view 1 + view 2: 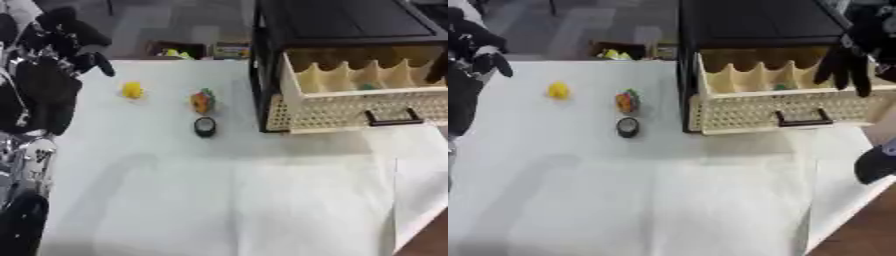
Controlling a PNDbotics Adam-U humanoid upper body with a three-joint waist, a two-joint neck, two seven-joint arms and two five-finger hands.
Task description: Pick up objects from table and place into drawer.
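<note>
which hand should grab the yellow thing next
Left. The left hand hangs over the table's left edge, near the small yellow object. The right hand is over the open cream drawer, across the table.

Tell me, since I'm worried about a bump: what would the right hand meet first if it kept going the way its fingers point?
Probably the open drawer: the right hand hangs over it, fingers pointing down at its front wall, though depth is unclear.

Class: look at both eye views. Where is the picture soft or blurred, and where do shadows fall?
Left eye view: soft throughout; the yellow object and multicoloured object show no detail, and a faint shadow crosses the white table. Right eye view: equally soft; the right robot hand over the drawer is smeared.
</note>
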